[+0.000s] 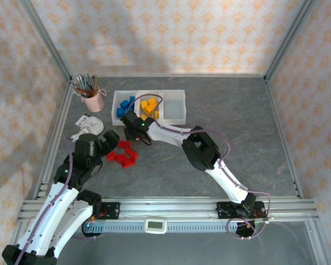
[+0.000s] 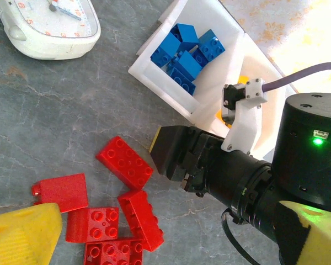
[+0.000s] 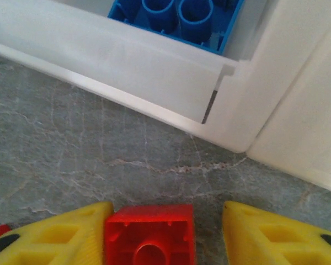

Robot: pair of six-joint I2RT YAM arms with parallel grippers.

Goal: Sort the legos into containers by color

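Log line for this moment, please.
right claw: straddling red lego, not clamped | left claw: open above red pile

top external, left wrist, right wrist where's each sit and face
Top external: above and behind, down onto the grey table; both white arms.
Left wrist: on the left arm, over red plastic bricks; yellow fingertips.
Right wrist: low, facing translucent white bin wall; yellow fingers flank a red brick.
Shared: top, left wrist show blue plastic bricks.
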